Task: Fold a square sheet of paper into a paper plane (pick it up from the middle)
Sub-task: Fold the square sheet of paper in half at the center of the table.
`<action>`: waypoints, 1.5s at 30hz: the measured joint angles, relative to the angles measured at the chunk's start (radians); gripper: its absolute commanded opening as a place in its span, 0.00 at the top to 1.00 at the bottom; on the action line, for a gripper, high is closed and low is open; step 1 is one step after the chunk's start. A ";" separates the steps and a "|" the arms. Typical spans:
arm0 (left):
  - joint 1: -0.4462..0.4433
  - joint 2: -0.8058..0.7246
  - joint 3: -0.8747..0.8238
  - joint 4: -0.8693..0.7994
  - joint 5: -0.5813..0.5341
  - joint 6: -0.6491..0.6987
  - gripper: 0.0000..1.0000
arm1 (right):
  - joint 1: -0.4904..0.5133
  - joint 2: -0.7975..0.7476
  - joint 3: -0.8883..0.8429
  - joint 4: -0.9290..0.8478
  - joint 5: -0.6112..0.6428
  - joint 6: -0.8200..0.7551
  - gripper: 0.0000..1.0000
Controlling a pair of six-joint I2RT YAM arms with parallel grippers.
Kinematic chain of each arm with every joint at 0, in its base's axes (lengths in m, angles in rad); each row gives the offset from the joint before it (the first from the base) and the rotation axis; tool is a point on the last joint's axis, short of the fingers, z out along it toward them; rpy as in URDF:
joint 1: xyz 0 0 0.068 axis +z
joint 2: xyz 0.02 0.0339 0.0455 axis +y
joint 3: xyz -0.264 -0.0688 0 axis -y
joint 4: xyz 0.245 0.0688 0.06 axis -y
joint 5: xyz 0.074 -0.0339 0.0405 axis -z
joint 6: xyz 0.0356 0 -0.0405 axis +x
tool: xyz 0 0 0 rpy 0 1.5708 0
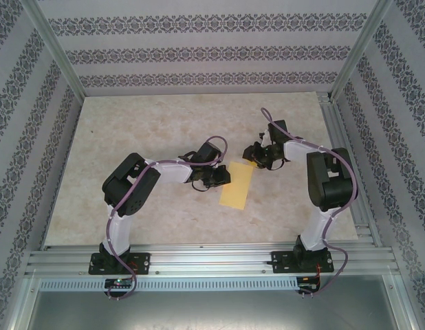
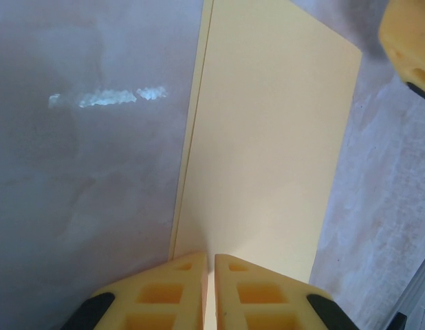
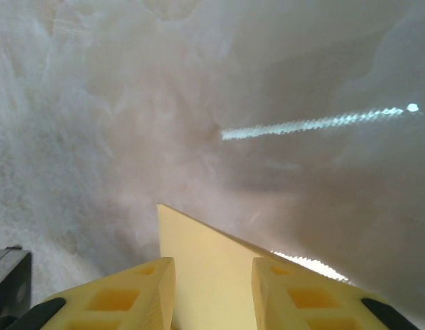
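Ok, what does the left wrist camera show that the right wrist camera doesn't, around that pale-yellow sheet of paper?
Left wrist: the pale-yellow sheet of paper as a long doubled rectangle, a lower layer peeking out along its left edge, the left gripper shut at its near end, the other arm's yellow finger at the far corner. Right wrist: the right gripper open, one pointed paper corner showing between its fingers. Shared: yellow paper, pale marbled tabletop with a glare streak, yellow fingers.

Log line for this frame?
pale-yellow paper sheet: folded to narrow rectangle, on beige marbled table | left tool: shut on its edge | right tool: open, astride a corner
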 measured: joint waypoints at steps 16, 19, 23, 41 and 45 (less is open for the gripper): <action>-0.001 0.000 0.001 -0.001 0.000 0.002 0.86 | -0.016 -0.097 -0.048 -0.002 -0.007 0.005 0.64; -0.001 0.000 0.002 -0.002 0.000 0.002 0.86 | -0.017 -0.160 -0.087 0.032 -0.031 0.023 0.64; -0.001 0.000 0.002 -0.003 0.000 0.002 0.86 | -0.017 -0.158 -0.145 0.087 -0.056 0.049 0.64; -0.002 0.000 0.004 -0.007 0.000 0.002 0.86 | 0.011 -0.217 -0.254 0.081 -0.044 0.058 0.63; -0.002 0.000 0.004 -0.007 0.000 0.002 0.86 | 0.046 -0.280 -0.313 0.121 -0.045 0.077 0.66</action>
